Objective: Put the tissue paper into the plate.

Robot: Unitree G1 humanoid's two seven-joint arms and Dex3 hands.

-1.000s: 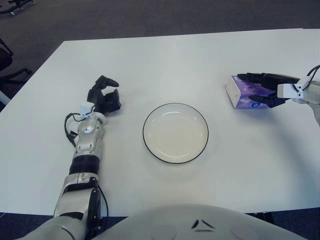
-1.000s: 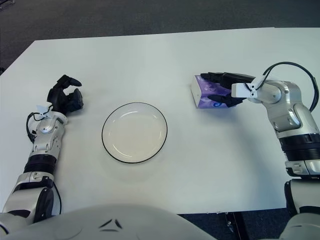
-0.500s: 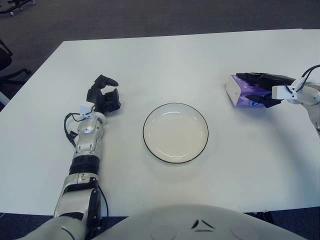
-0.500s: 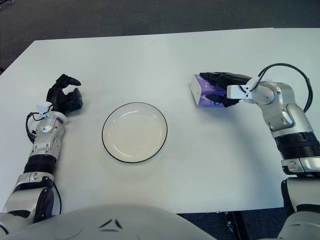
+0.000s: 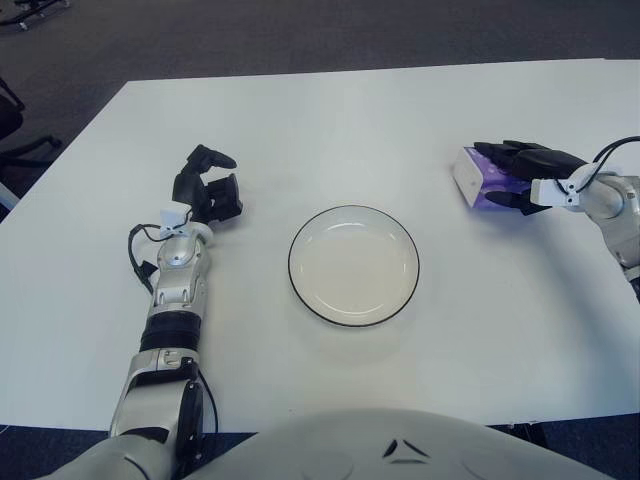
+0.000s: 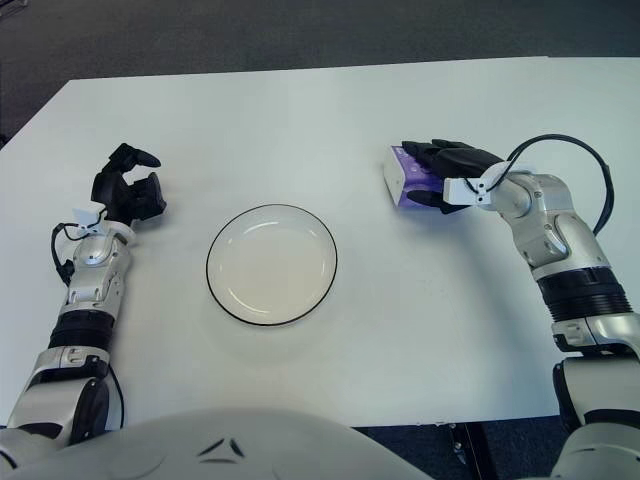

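Left eye view, left to right. The left hand (image 5: 207, 190) shows at the left side of the white surface (image 5: 330, 120), well apart from the plate (image 5: 353, 265); its fingers are loosely curled and hold nothing. It takes no part in the work.

The plate sits at the centre of the surface, upright and bare inside, with a dark rim.

The tissue paper (image 6: 405, 177), a purple and white pack, lies on the surface to the right of the plate, well apart from it. The right hand (image 6: 445, 172) is on the pack: its dark fingers (image 6: 437, 150) reach over the top and the near side. Whether the grip is fully closed cannot be told, and the pack appears not yet lifted.

Step in hand, by judgement: grasping the pack. The next move calls for a firm closure on it, a lift clear of the surface, a carry leftward to above the plate, then release inside the rim.
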